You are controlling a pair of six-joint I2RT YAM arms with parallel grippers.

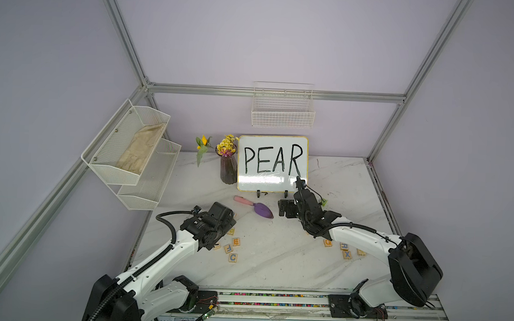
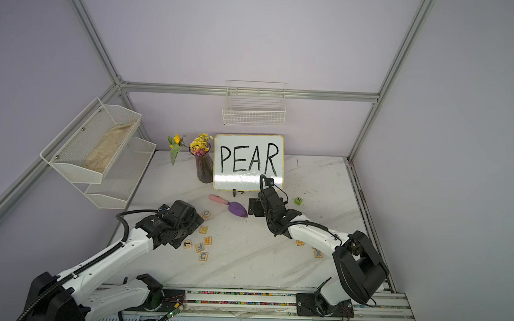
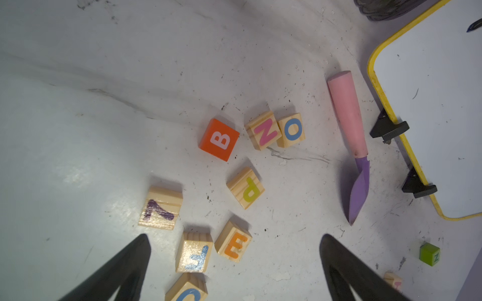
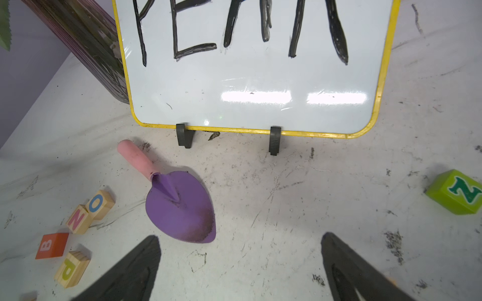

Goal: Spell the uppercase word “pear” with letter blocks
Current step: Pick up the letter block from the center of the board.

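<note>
Pale-wood letter blocks lie scattered on the white marble table [image 1: 275, 257]. The yellow P block [image 3: 246, 188] and the orange E block [image 3: 233, 244] sit near my left gripper [image 3: 234, 238], which hovers open over the E with nothing held. In both top views the E [image 1: 236, 241] lies beside the left wrist. The bluish R block [image 1: 345, 246] rests by the right forearm. I cannot pick out the A block. My right gripper [image 4: 241, 238] is open and empty over bare table in front of the whiteboard, with the P [image 4: 71, 268] off to its side.
Other blocks lie round the left gripper: orange B [image 3: 219, 139], N [image 3: 263, 130], O [image 3: 291, 129], 7 [image 3: 161, 207], F [image 3: 194, 252], C [image 3: 187, 289]. An X block [image 1: 347, 255] lies near R. Purple trowel [image 4: 180, 208], green block [image 4: 456, 195], PEAR whiteboard [image 1: 272, 163], flower vase [image 1: 228, 169].
</note>
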